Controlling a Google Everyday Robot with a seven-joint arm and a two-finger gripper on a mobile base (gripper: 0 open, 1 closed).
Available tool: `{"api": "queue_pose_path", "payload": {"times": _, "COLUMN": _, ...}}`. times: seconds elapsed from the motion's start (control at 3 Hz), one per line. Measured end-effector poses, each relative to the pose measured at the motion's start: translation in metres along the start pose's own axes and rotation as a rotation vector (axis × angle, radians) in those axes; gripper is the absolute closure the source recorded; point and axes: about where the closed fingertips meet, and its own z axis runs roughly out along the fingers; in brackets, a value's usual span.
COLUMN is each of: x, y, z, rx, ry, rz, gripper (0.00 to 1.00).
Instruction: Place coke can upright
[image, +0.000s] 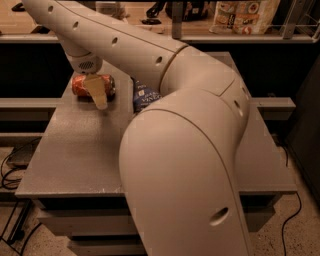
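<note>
The coke can (80, 85), red with a silver end, lies on its side at the far left of the grey table (75, 150). My gripper (98, 94) hangs at a tilt from the arm and is right at the can, covering its middle from the front. The can rests on the table top and is not lifted. Most of the arm fills the middle and right of the view.
A dark blue snack bag (144, 97) lies just right of the can, mostly hidden behind my arm. A counter with packaged goods (245, 15) runs along the back. Cables (12, 170) lie on the floor at the left.
</note>
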Motion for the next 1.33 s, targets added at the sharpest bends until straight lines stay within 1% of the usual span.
{"api": "queue_pose_path", "payload": {"times": 0.33, "x": -0.003, "y": -0.001, "z": 0.0, "rx": 0.001, "ry": -0.018, "rz": -0.003, "gripper": 0.4}}
{"api": "queue_pose_path", "payload": {"times": 1.0, "x": -0.006, "y": -0.003, "z": -0.014, "rx": 0.017, "ry": -0.089, "rz": 0.02, "gripper": 0.87}}
{"api": "queue_pose_path", "payload": {"times": 1.33, "x": -0.009, "y": 0.002, "z": -0.015, "rx": 0.009, "ry": -0.146, "rz": 0.034, "gripper": 1.0}}
